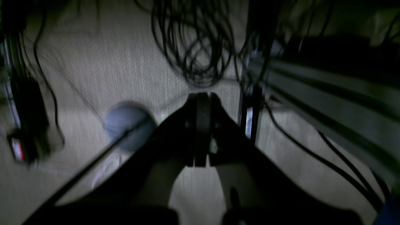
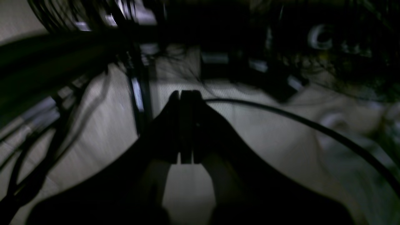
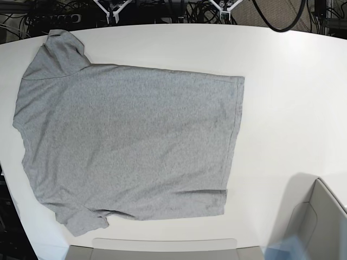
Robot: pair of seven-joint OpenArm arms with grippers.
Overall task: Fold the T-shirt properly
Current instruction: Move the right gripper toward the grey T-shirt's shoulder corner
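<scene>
The heather-grey T-shirt (image 3: pixel 130 141) lies spread flat, plain side up, on the white table (image 3: pixel 287 97) in the base view, collar end to the left and hem to the right. The tips of both grippers show at the top edge of the base view. In the left wrist view my left gripper (image 1: pixel 202 95) is shut and empty, pointing at a beige floor with cables. In the right wrist view my right gripper (image 2: pixel 184 92) is shut and empty, also over floor and cables. Neither wrist view shows the shirt.
A grey bin (image 3: pixel 320 222) stands at the table's front right corner, and a grey tray edge (image 3: pixel 162 246) at the front. Tangled black cables (image 1: pixel 193 47) and a round grey object (image 1: pixel 128 125) lie on the floor. Frame legs (image 3: pixel 116 8) stand behind the table.
</scene>
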